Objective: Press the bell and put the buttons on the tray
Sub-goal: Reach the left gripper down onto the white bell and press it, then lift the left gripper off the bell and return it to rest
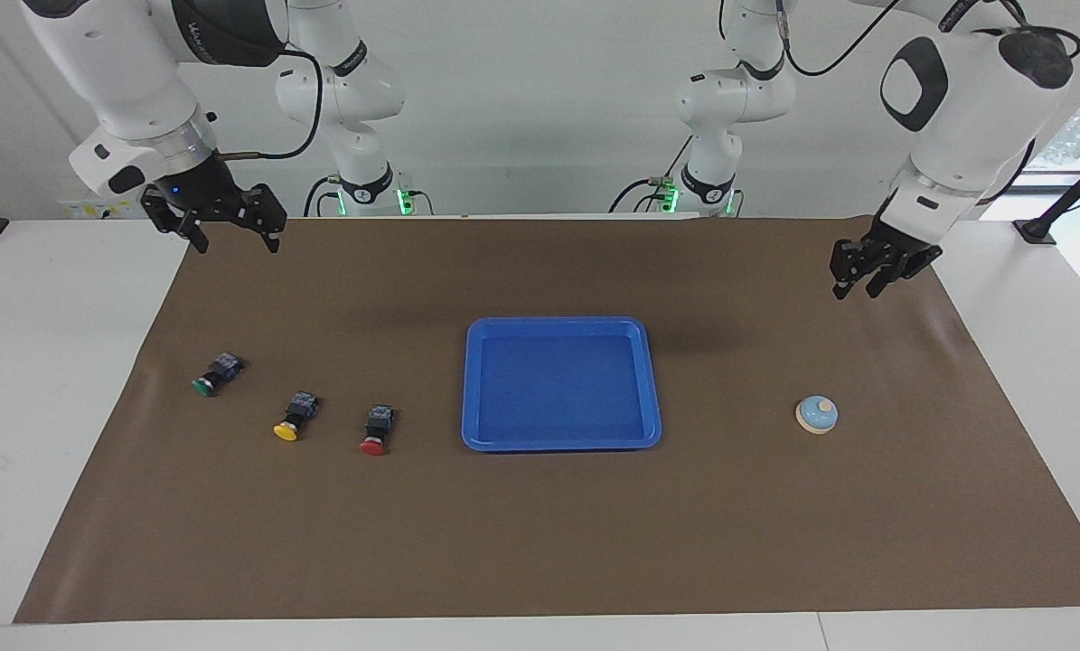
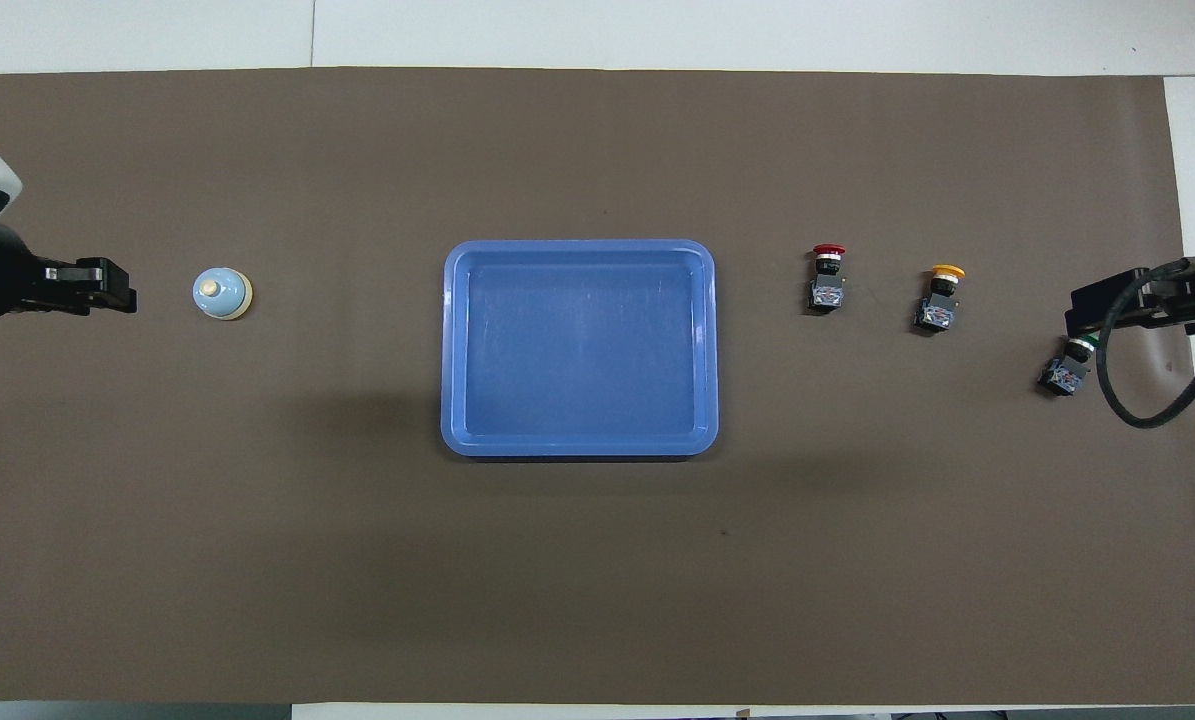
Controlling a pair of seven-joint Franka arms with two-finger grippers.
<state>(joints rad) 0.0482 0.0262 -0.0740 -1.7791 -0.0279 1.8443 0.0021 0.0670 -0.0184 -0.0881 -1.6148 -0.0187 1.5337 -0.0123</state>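
- The tray (image 2: 579, 447) sits mid-table on the brown mat (image 2: 597, 580).
- The bell (image 2: 222, 294) lies just beside the left end effector (image 2: 117, 298).
- The red button (image 2: 827, 277), yellow button (image 2: 942, 296) and green button (image 2: 1065, 370) lie toward the right end effector (image 2: 1107, 305).
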